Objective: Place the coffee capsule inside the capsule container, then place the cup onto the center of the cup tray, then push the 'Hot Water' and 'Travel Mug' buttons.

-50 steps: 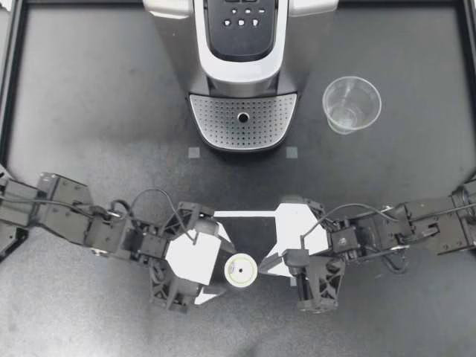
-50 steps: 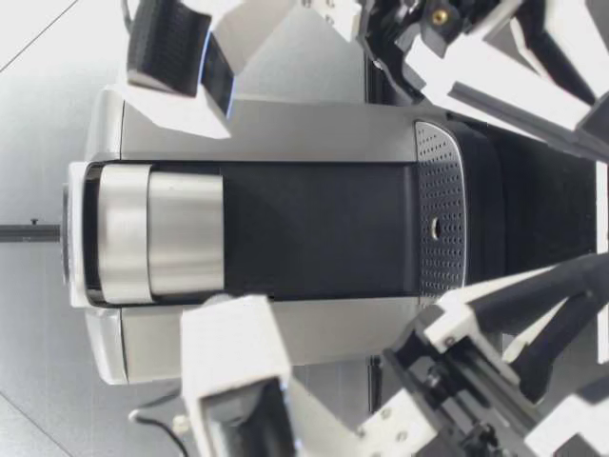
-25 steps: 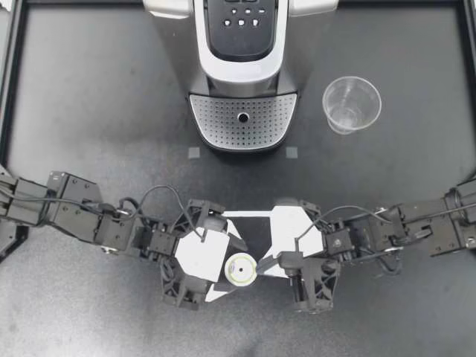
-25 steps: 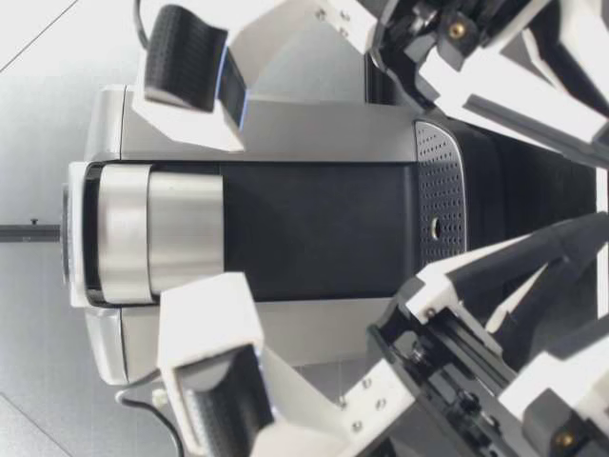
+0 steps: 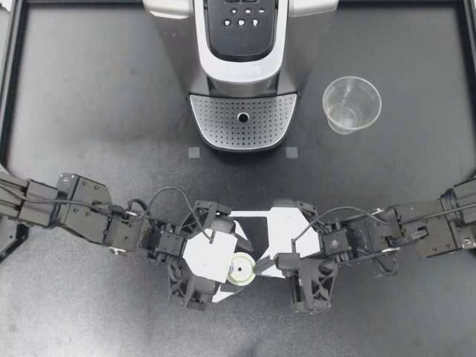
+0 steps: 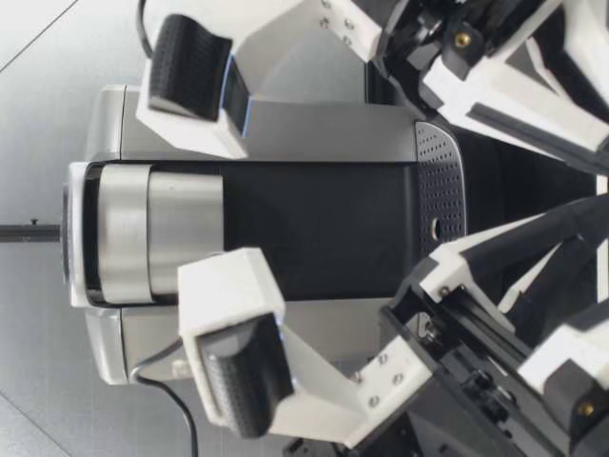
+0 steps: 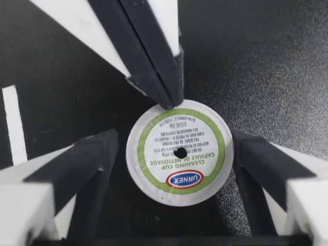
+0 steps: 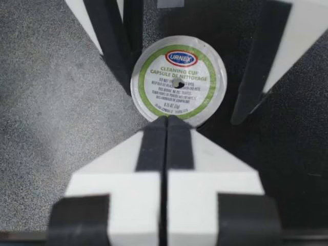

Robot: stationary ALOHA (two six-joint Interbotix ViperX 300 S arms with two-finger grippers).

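The coffee capsule point(image 5: 240, 268), white with a green-ringed foil lid, stands on the black table near the front. My left gripper point(image 5: 237, 269) is open and straddles it; in the left wrist view the capsule point(image 7: 180, 152) sits between the fingers point(image 7: 95, 164), very near both pads. My right gripper point(image 5: 261, 263) is shut, and its tip point(image 8: 166, 122) touches the capsule's rim point(image 8: 178, 80). The clear plastic cup point(image 5: 351, 104) stands upright to the right of the coffee machine point(image 5: 242, 67). The capsule is hidden in the low view.
The machine's perforated cup tray point(image 5: 243, 123) faces the arms, with its buttons point(image 5: 242, 16) on top. In the low view the machine point(image 6: 285, 228) fills the middle behind both grippers. Two small grey squares point(image 5: 194, 152) mark the table in front of the tray.
My left arm has advanced toward the capsule, so its open fingers now stand on either side of it. The right arm shifted slightly inward; the capsule has hardly moved.
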